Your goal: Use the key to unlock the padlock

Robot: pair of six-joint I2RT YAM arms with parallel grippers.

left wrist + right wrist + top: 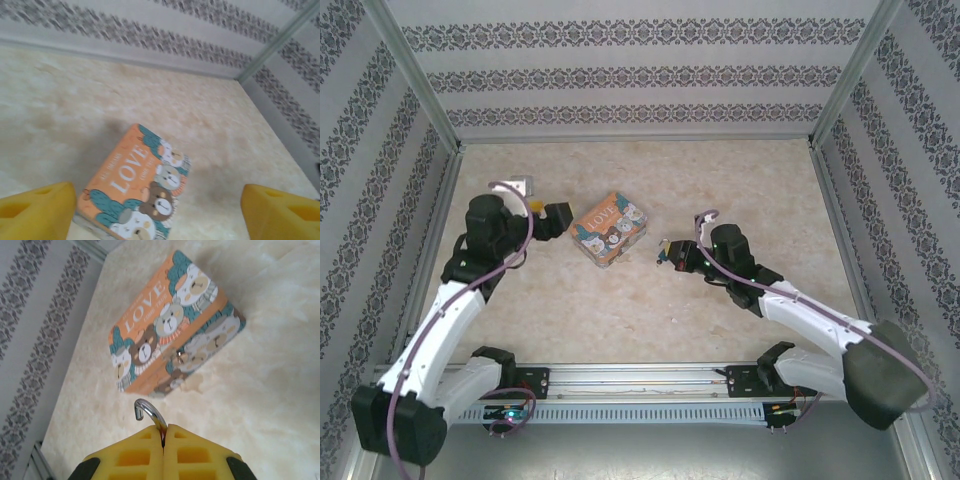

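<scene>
R gripper point(163, 432) of mine, pressed together, pinches the padlock point(148, 411) just clear of the LOVE box point(165, 325). Shackle's free end shows, so prob. unlocked. L gripper point(160, 207) spread wide left of box. Key: can't tell where.

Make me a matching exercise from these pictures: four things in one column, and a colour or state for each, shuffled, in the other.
Column one
1. left gripper
2. right gripper
3. box
4. shackle

Column two
a. silver, curved
b. jaws pressed together
c. orange, printed LOVE
d. jaws wide apart

Pairs: 1-d, 2-b, 3-c, 4-a
</scene>
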